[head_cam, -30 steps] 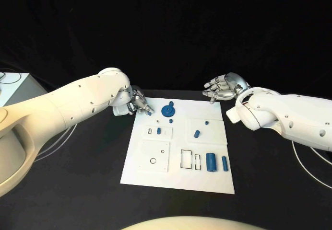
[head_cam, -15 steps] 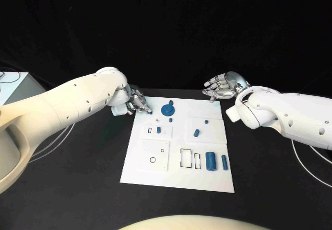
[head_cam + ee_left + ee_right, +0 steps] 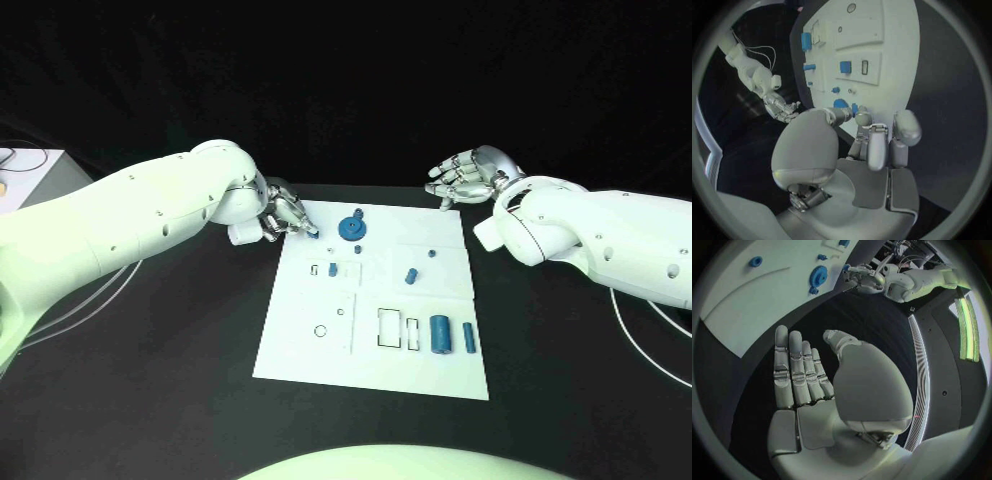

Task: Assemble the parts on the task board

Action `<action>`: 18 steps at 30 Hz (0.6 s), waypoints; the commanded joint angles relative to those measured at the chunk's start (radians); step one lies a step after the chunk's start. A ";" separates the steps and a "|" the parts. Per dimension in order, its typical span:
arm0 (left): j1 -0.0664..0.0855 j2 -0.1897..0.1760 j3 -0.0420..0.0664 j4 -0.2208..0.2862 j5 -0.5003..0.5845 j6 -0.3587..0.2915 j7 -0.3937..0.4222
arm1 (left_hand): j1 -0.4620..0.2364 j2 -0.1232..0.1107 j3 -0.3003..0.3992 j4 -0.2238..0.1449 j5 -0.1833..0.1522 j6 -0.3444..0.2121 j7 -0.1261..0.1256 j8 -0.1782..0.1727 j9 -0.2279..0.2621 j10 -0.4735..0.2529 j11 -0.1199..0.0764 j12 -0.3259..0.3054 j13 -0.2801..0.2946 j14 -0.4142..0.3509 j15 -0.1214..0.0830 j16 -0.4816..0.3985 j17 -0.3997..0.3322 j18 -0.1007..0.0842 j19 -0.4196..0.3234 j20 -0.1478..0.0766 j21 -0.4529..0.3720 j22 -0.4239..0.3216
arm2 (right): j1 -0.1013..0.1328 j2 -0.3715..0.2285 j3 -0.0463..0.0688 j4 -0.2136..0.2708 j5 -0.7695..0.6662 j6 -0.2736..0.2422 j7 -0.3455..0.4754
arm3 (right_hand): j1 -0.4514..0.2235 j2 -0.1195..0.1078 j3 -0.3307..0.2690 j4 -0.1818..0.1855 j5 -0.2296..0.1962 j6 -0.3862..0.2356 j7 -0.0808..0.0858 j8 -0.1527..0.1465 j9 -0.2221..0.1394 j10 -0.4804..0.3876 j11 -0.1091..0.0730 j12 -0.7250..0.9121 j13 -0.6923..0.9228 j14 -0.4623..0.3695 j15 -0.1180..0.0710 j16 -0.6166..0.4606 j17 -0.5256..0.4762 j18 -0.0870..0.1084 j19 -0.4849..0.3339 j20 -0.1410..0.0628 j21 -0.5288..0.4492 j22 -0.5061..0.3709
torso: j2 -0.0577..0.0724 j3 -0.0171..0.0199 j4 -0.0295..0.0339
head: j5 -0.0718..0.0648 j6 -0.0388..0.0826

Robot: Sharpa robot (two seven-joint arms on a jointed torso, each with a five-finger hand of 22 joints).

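- While the white rectangular task board [image 3: 378, 300] lies flat in the middle of the black table [image 3: 159, 350], the silver left hand [image 3: 284, 216] sits at the board's far left corner, fingertips gathered and pointing toward the round blue disc-shaped part [image 3: 351, 229].
- Left hand state: a small blue piece [image 3: 855, 108] shows right at its fingertips in the left wrist view, pinched between them.
- Silver right hand [image 3: 464, 181]: just beyond the board's far right corner, fingers straight and side by side, palm bare, holding nothing, apart from every part.
- Where the parts are, relative to the board: disc part near its far edge; a short blue peg [image 3: 332, 270] and a small blue slanted piece [image 3: 410, 277] around its middle; a broad blue block [image 3: 438, 336] and a slim blue bar [image 3: 469, 338] near its near right corner, beside an outlined rectangular slot [image 3: 391, 330].
- Risk, judged: the grip on the held piece looks shallow; it could slip and roll off onto the table.
- Risk, judged: the left fingers are close to the disc part, so a sideways sweep could knock it.
- Risk, judged: nothing appears to pin the board, so downward pushing at an angle might slide it.
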 commanded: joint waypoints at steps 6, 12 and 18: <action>0.000 -0.051 -0.016 0.119 0.016 -0.080 -0.029 | -0.060 -0.024 0.170 -0.166 0.091 0.026 -0.016 0.134 0.205 0.066 -0.012 0.034 0.054 0.068 -0.017 0.024 0.170 -0.022 0.030 -0.008 0.020 0.035 | -0.001 -0.002 0.000 -0.007 -0.004 0.016 0.006 | 0.001 0.007 0.006 -0.001 0.003 -0.001 0.026 0.006 -0.001 0.007 0.002 0.005 -0.002 -0.001 -0.002 -0.003 -0.002 0.011 0.004 0.000 -0.006 -0.002 | -0.015 -0.0027 0.0071 | 0.004 -0.013; -0.003 -0.083 -0.030 0.185 -0.016 -0.117 -0.030 | -0.075 -0.031 0.174 -0.181 0.128 0.037 -0.020 0.136 0.205 0.085 -0.017 0.041 0.069 0.077 -0.022 0.031 0.190 -0.022 0.033 -0.012 0.021 0.037 | -0.002 -0.002 0.000 -0.009 -0.004 0.016 0.006 | 0.001 0.007 0.006 -0.001 0.003 -0.001 0.026 0.006 -0.001 0.007 0.002 0.005 -0.002 -0.001 -0.002 -0.003 -0.002 0.011 0.004 0.000 -0.006 -0.002 | -0.021 -0.0043 0.0105 | 0.005 -0.018; -0.010 -0.100 -0.039 0.219 -0.054 -0.141 -0.031 | -0.079 -0.033 0.175 -0.185 0.135 0.041 -0.022 0.137 0.205 0.091 -0.019 0.043 0.073 0.080 -0.024 0.034 0.197 -0.023 0.036 -0.013 0.023 0.041 | -0.003 -0.002 0.000 -0.011 -0.004 0.017 0.006 | 0.001 0.007 0.006 -0.001 0.003 -0.001 0.026 0.006 -0.001 0.007 0.002 0.005 -0.002 -0.001 -0.002 -0.003 -0.002 0.011 0.004 0.000 -0.006 -0.002 | -0.022 -0.0046 0.0110 | 0.007 -0.023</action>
